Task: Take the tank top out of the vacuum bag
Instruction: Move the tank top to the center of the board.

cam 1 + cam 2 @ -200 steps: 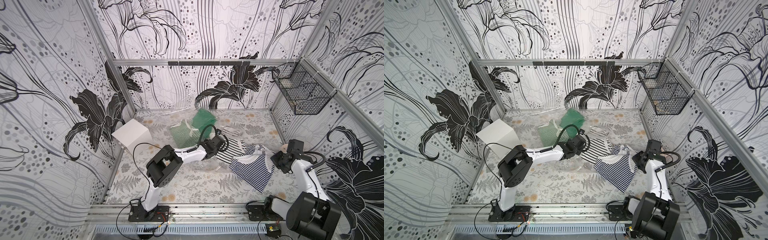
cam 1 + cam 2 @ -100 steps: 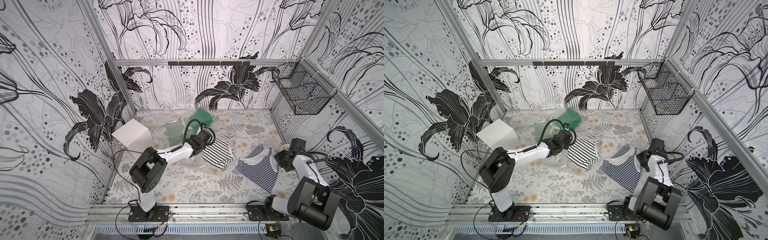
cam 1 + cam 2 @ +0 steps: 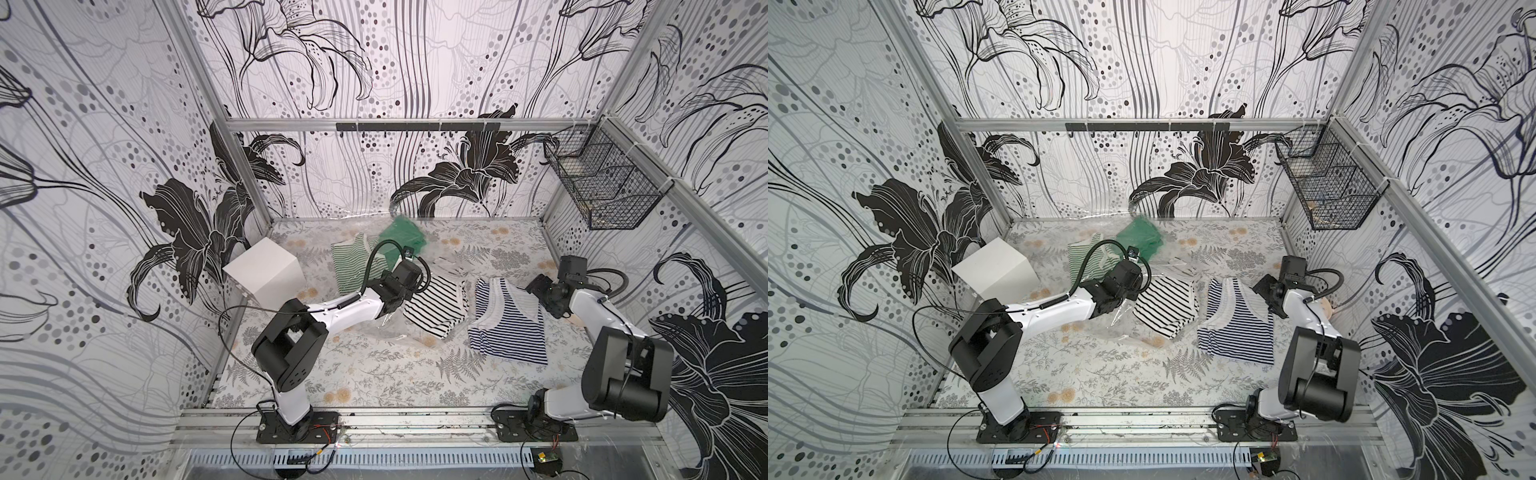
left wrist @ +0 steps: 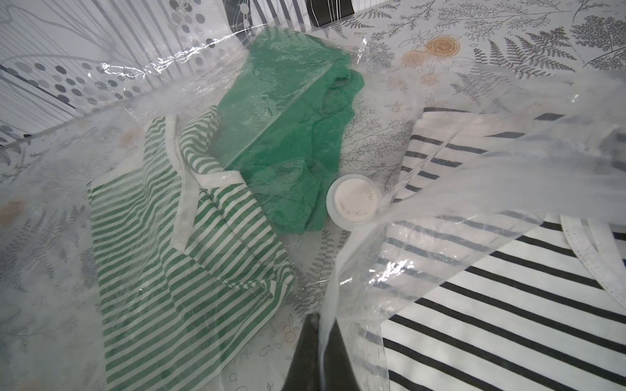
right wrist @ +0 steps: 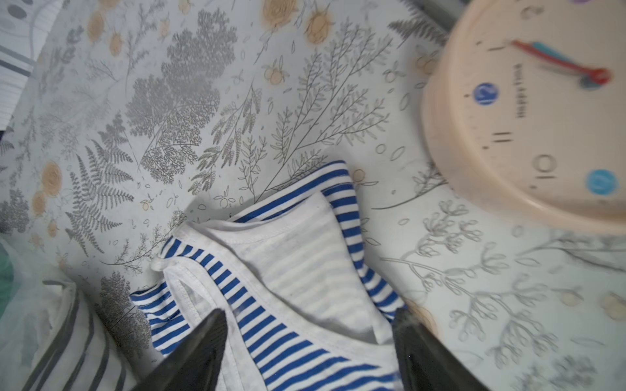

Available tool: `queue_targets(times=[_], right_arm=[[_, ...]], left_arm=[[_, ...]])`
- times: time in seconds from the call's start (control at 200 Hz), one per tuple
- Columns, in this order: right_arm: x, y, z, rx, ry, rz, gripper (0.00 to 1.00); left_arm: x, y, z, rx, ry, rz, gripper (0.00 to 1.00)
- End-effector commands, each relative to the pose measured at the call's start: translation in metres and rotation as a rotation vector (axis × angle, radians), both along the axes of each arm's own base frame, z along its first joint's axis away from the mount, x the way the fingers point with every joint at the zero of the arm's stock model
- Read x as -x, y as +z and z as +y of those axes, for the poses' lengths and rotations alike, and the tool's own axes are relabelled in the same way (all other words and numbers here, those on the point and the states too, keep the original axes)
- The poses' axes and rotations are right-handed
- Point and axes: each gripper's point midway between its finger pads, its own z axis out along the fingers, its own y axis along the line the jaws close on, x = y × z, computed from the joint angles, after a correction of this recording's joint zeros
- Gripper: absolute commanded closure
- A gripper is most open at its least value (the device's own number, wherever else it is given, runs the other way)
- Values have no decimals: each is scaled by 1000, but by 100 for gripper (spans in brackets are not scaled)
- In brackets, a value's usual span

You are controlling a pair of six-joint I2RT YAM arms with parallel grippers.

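One table (image 3: 374,374) with a pale fern-and-flower cover fills both top views; clock directions take twelve o'clock as the far wall. The vacuum bag (image 3: 436,255), a large sheet of clear, crinkled plastic, spreads from the table's centre towards twelve o'clock. The blue-striped tank top (image 3: 507,328) lies flat on the cover at about three o'clock, fully outside the bag and just beside it. A black-striped top (image 3: 436,307) lies at the centre, half under the bag's film. A green-striped top (image 3: 353,266) sits inside the bag at about eleven o'clock, overlapping a plain green garment (image 3: 403,237) nearer twelve. A white box (image 3: 266,276) stands at ten o'clock against the wall, and a black wire basket (image 3: 598,187) hangs on the wall at two o'clock.

The left gripper (image 4: 320,325) is closed, pinching a fold of the bag's plastic beside the black-striped top. The right gripper (image 5: 310,315) is spread wide over the tank top's shoulder straps, one finger on each side, gripping nothing. A peach-coloured clock (image 5: 528,118) lies face up on the table near those straps. The bag's round white valve cap (image 4: 355,199) rests against the green garment's edge.
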Motion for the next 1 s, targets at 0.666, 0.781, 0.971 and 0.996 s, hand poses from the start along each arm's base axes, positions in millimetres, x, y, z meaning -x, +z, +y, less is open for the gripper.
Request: queue_targets(times=[0.666, 0.781, 0.971, 0.996], right_arm=[[52, -90, 125, -267, 286, 168, 48], [33, -99, 117, -238, 260, 185, 51], [-26, -103, 104, -173, 243, 182, 50], [-37, -102, 102, -166, 247, 179, 49]], left_arm=[[21, 23, -63, 83, -168, -98, 100], [23, 25, -64, 100, -175, -105, 100], [21, 28, -67, 95, -183, -112, 100], [20, 28, -68, 97, -186, -111, 100]])
